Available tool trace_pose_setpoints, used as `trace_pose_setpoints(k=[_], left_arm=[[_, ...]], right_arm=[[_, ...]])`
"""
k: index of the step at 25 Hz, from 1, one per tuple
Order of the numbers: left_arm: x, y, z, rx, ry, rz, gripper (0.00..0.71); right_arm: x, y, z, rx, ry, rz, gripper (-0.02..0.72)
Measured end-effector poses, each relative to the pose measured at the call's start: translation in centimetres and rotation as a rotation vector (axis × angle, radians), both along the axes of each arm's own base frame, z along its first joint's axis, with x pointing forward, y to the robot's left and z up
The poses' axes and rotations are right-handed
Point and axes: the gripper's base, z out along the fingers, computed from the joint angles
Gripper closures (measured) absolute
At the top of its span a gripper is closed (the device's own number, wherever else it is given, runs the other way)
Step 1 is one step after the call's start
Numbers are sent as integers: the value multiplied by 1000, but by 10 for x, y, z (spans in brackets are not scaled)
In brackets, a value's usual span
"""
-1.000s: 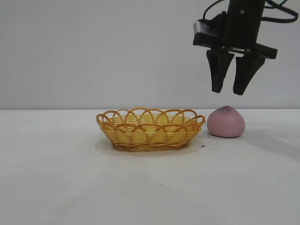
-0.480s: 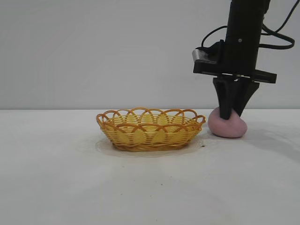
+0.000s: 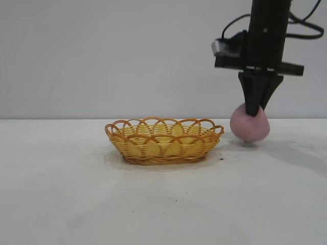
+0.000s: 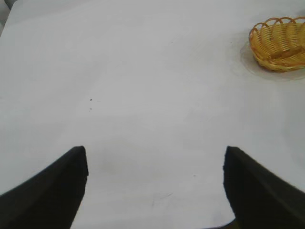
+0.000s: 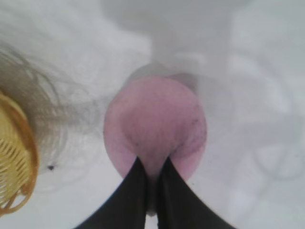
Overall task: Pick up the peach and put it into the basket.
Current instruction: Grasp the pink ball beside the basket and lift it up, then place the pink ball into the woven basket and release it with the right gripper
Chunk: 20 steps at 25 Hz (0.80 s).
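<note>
The pale pink peach (image 3: pixel 249 127) hangs just above the white table, to the right of the yellow-orange wicker basket (image 3: pixel 163 140). My right gripper (image 3: pixel 254 111) comes straight down onto it and is shut on its top, pinching the soft flesh. In the right wrist view the peach (image 5: pixel 155 129) bulges around the two black fingers (image 5: pixel 137 188), and the basket's edge (image 5: pixel 14 171) shows beside it. My left gripper (image 4: pixel 155 157) is open and empty over bare table, far from the basket (image 4: pixel 280 43); the left arm does not show in the exterior view.
The white table (image 3: pixel 76 194) stretches wide around the basket. A small dark speck (image 3: pixel 220 157) lies beside the basket's right end. A plain grey wall stands behind.
My right gripper came down from above the peach, shut on its top, and has lifted it slightly off the table. The basket has not moved.
</note>
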Motion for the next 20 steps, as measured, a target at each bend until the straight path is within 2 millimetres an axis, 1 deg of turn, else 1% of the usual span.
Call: trace_pose_setpoints(k=[2, 5, 7, 9, 11, 16, 18, 20], left_arm=[[0, 0, 0, 0, 0, 0, 191], [0, 0, 0, 0, 0, 0, 191], [0, 0, 0, 0, 0, 0, 191], [0, 0, 0, 0, 0, 0, 191], [0, 0, 0, 0, 0, 0, 191], [0, 0, 0, 0, 0, 0, 191], [0, 0, 0, 0, 0, 0, 191], [0, 0, 0, 0, 0, 0, 191]], right_arm=[[-3, -1, 18, 12, -39, 1, 703], [-9, 3, 36, 36, -71, 6, 703], [-14, 11, 44, 49, -81, 25, 703], [-21, 25, 48, 57, -86, 60, 703], [-30, 44, 49, 62, -87, 105, 703], [-60, 98, 49, 63, -85, 249, 703], [-68, 113, 42, 58, -69, 289, 703], [-71, 123, 30, 46, -43, 310, 703]])
